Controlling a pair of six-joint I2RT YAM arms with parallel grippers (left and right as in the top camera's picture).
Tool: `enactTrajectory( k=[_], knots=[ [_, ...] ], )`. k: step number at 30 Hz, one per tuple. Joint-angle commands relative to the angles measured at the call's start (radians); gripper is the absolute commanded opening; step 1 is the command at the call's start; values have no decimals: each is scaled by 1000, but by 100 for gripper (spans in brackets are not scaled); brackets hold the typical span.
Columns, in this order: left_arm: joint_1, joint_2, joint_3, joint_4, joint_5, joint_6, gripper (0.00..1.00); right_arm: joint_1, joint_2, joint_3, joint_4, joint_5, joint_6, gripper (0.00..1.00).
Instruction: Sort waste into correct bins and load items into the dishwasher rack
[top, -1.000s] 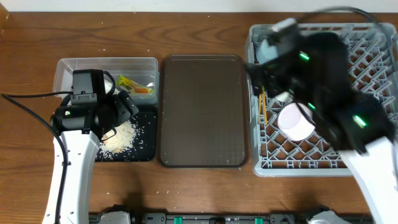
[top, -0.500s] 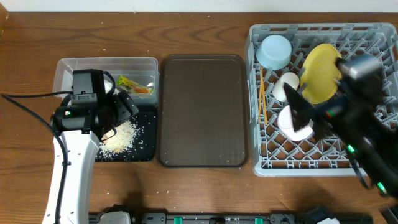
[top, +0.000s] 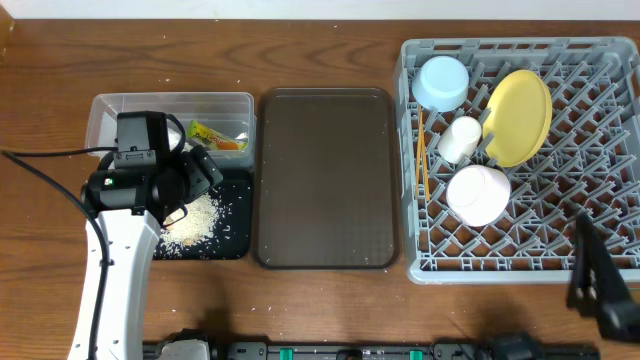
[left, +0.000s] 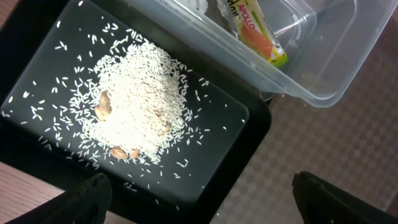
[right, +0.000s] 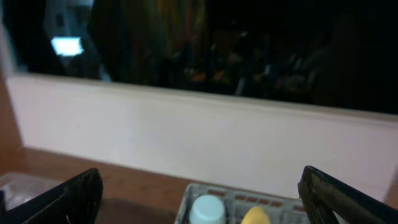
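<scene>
The grey dishwasher rack (top: 600, 245) holds the yellow plate (top: 520, 116), light-blue bowl (top: 441, 82), pale bowl (top: 478, 194), white cup (top: 459, 139) and chopsticks (top: 423, 160). The clear tub (top: 110, 105) holds the green-and-orange wrapper (top: 217, 135); the wrapper also shows in the left wrist view (left: 258, 34). Rice scraps (left: 134, 102) lie in the black tray (left: 249, 118). My left gripper (left: 199, 199) is open and empty above the black tray's corner. My right gripper (right: 199, 190) is open and empty, pulled back at the front right, facing the rack's far end. The tissue is mostly hidden.
A large dark brown serving tray (top: 325, 178) lies between the bins and the rack. No rice grains lie on the wooden table (top: 300, 300) near the black tray. A white wall stands beyond the table in the right wrist view.
My right arm has drawn back from over the rack to the front right corner, uncovering the dishes. The left arm has not moved.
</scene>
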Motion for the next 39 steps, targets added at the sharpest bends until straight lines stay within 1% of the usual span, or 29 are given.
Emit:
enactTrajectory(
  k=[1, 6, 12, 17, 26, 34, 36, 39],
  knots=[
    [4, 2, 14, -3, -5, 5, 96, -56, -67, -40, -3, 3, 17, 99],
    [4, 2, 14, -3, -5, 5, 96, -137, -181, -154, 1, 3, 21, 99],
    [4, 2, 14, -3, -5, 5, 96, -222, -338, -375, 70, 3, 131, 99],
    [4, 2, 14, -3, -5, 5, 96, -240, -422, -582, 229, -1, 212, 99],
    [4, 2, 14, -3, -5, 5, 96, -242, -437, -901, 607, -87, 213, 99],
    [4, 2, 14, -3, -5, 5, 96, -242, -469, -1208, 935, -87, 215, 99],
    [4, 2, 14, -3, -5, 5, 96, -242, -497, -1266, 975, -101, 214, 99],
    [4, 2, 14, -3, -5, 5, 96, -242, -548, -1325, 985, -109, 215, 99]
  ],
)
